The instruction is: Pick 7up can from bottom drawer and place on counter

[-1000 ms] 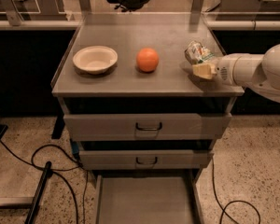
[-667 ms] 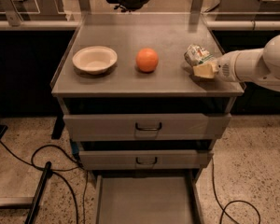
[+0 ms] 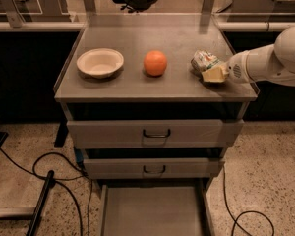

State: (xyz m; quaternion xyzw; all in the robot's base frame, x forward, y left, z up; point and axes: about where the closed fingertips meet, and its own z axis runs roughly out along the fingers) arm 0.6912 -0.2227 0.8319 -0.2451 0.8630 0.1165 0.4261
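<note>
The 7up can (image 3: 203, 61) lies tilted on its side at the right end of the counter (image 3: 132, 86), silvery with green marks. My gripper (image 3: 213, 74) comes in from the right on a white arm (image 3: 273, 59) and sits right against the can's front right side, low over the counter. The bottom drawer (image 3: 152, 211) is pulled out below, and its grey floor shows nothing on it.
A white bowl (image 3: 100, 62) stands on the counter's left and an orange (image 3: 155, 63) in its middle. The two upper drawers (image 3: 155, 132) with black handles are closed. Black cables (image 3: 49, 168) lie on the floor at left and right.
The arm's bulky rear part has risen. The gripper tip has stayed beside the can, which has hardly moved.
</note>
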